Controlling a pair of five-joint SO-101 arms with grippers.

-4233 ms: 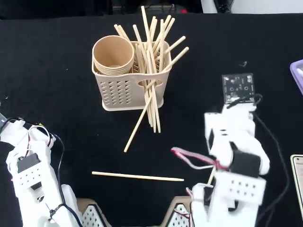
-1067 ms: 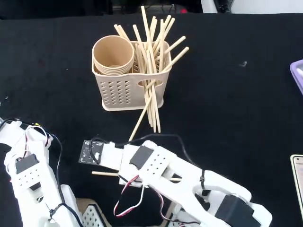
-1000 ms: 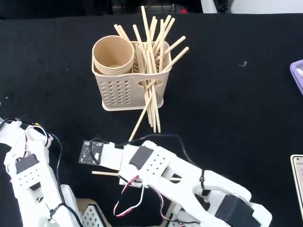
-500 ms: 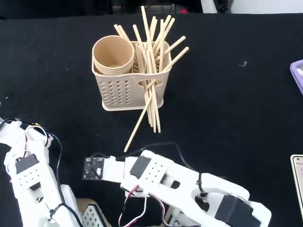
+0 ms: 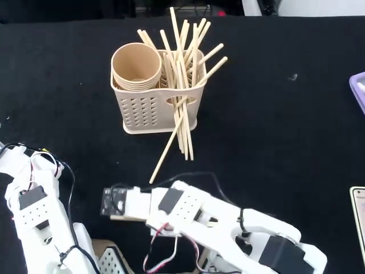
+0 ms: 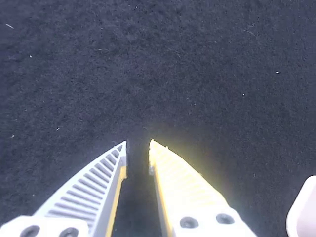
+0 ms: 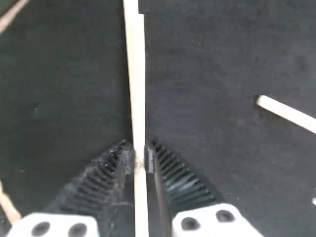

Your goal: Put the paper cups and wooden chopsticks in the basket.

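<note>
White right arm (image 5: 194, 208) low across table (image 5: 285, 142), right gripper (image 7: 139, 148) clamped on chopstick (image 7: 134, 74).

Nested paper cups (image 5: 136, 67) upright in left compartment of beige basket (image 5: 154, 109), wooden chopsticks (image 5: 185, 51) bristling from its right, several leaning against its front, one chopstick (image 7: 135, 74) pinched in right hand (image 7: 138, 148)

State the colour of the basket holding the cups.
Beige basket, its walls pierced with rows of small slots; the high view shows it best.

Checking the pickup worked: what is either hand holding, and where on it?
The right hand pinches a wooden chopstick on its shaft; the left hand holds nothing.
</note>
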